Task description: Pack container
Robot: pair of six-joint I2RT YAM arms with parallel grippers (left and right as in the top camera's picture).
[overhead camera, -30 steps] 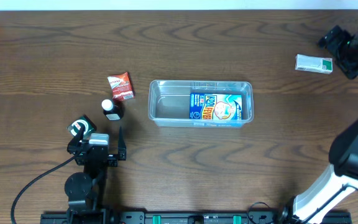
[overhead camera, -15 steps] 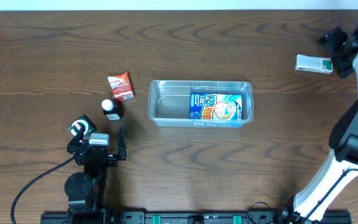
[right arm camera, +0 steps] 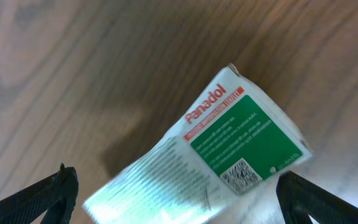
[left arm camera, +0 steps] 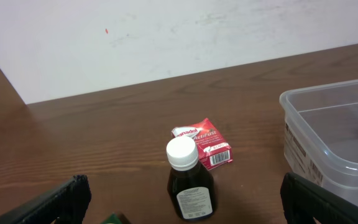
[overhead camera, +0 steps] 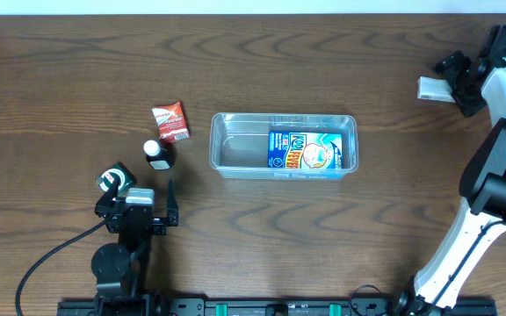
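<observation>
Right gripper jaws wide apart, white-green Panadol box on table between them; left gripper jaws spread, empty; dark bottle just ahead between them; container ahead-right of left jaws, well apart from right jaws.

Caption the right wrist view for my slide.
Open right pincer above a green-and-white Panadol box on the wooden table.

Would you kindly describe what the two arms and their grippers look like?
The left arm is black throughout, with a black cable trailing from beside its gripper; the green-and-white round marking near the left gripper is on a separate box on the table. The right arm has white shells with black joints; the right gripper is black.
</observation>
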